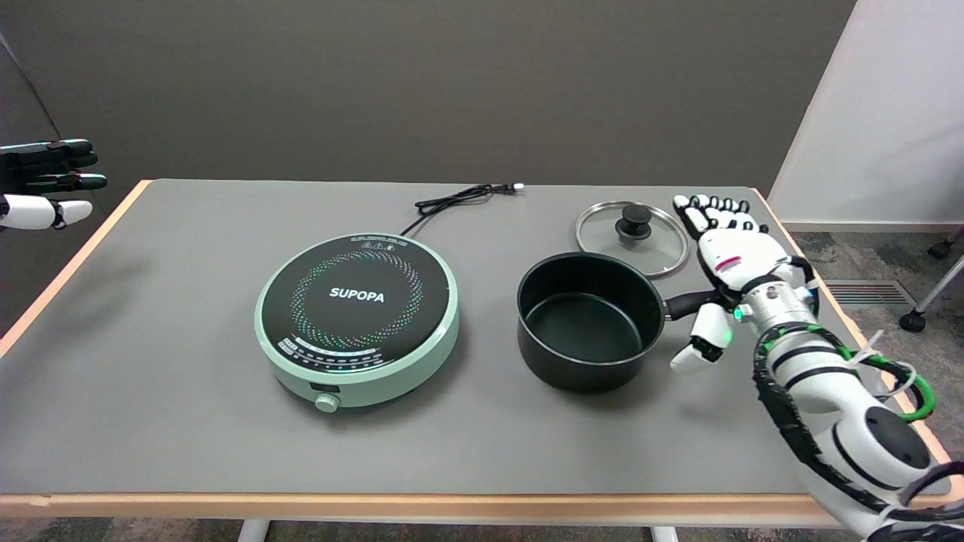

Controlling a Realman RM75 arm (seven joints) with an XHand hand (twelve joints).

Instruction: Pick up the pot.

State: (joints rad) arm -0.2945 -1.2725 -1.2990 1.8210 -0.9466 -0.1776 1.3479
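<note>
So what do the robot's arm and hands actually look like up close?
The right arm is glossy white with rounded segments, black bands and round black joint caps. Black and green cables loop along it, tied with white zip ties. The right hand has a white back with a small pink label, white fingers with black joints, and a green light at the wrist. The left hand is black and white too.
</note>
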